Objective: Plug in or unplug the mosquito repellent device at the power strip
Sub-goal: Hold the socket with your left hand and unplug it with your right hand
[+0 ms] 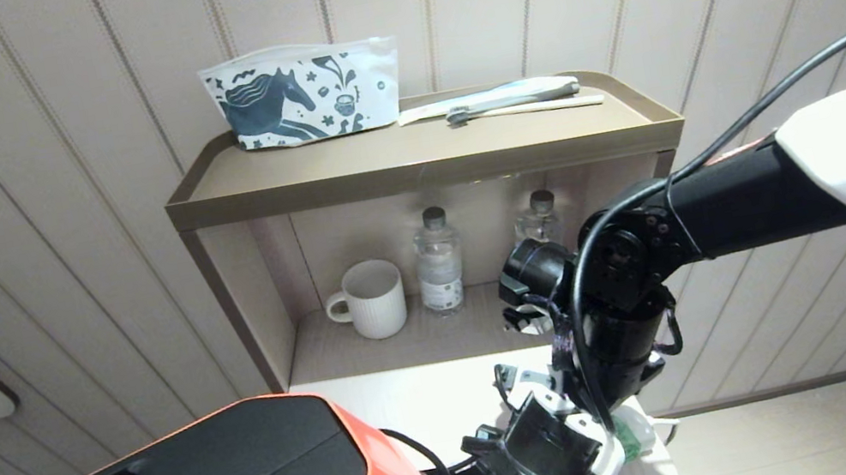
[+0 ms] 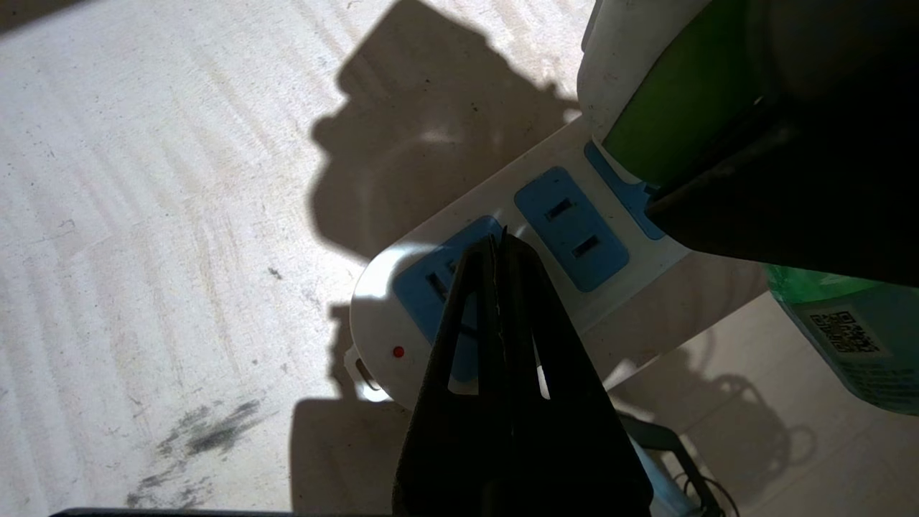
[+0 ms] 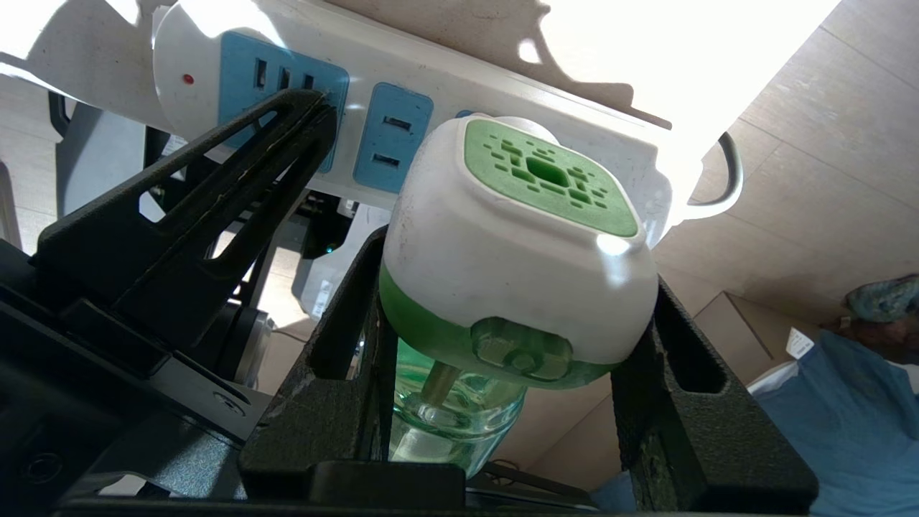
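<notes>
The right gripper [image 3: 517,316] is clamped on the mosquito repellent device [image 3: 513,237], which sits against the end socket of the power strip [image 3: 402,108]; whether its prongs are seated cannot be seen. The left gripper [image 2: 495,248] is pressed shut onto the strip's button end. A pull off-axis could bend the prongs or drag the strip, should the left hold slip. The strip lies on a pale, scuffed table [image 2: 143,215] near its edge; behind stands a shelf [image 1: 419,164] against a panelled wall [image 1: 63,118].
</notes>
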Controlling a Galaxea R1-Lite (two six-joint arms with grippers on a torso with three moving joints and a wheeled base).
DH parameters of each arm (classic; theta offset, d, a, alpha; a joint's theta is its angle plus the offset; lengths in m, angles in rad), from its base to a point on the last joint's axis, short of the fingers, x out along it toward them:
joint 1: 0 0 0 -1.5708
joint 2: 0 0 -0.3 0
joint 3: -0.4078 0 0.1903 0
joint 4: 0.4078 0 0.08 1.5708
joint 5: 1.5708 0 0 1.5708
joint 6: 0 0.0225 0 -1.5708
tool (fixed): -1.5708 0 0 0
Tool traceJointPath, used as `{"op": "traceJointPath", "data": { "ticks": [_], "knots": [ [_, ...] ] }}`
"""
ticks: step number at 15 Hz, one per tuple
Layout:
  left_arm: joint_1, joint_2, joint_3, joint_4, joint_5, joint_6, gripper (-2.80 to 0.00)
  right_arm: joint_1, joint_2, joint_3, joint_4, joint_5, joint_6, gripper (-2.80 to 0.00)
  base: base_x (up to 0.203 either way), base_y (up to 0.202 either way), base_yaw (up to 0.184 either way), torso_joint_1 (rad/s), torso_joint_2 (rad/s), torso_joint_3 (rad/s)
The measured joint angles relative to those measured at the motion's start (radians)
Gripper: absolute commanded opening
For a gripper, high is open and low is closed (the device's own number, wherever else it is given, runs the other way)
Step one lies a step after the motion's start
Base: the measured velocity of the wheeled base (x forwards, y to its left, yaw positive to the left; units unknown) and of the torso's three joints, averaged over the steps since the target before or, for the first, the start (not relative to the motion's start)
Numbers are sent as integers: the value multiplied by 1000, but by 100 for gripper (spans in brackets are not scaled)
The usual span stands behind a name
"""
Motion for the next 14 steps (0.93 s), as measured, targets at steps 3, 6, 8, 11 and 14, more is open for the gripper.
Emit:
{"op": "traceJointPath", "data": {
  "ticks": [3, 6, 8, 11, 14],
  "knots": [
    [0, 2, 0, -1, 0, 0, -280, 0, -5, -2, 0, 0, 0, -280, 0, 0, 0, 0, 0, 0],
    [0, 4, 1, -4, -3, 0, -280, 0, -13, -2, 0, 4, 1, -280, 0, 0, 0, 0, 0, 0],
    [0, 7, 0, -3, -1, 0, -280, -1, -16, -2, -1, 4, 2, -280, 0, 0, 0, 0, 0, 0],
    [1, 11, 0, -4, -1, 0, -280, -4, -17, -2, -1, 5, 2, -280, 0, 0, 0, 0, 0, 0],
    [6, 21, 10, -38, 2, 1, -280, -9, -14, 9, -3, 9, 2, -280, 0, 0, 0, 0, 0, 0]
  ]
}}
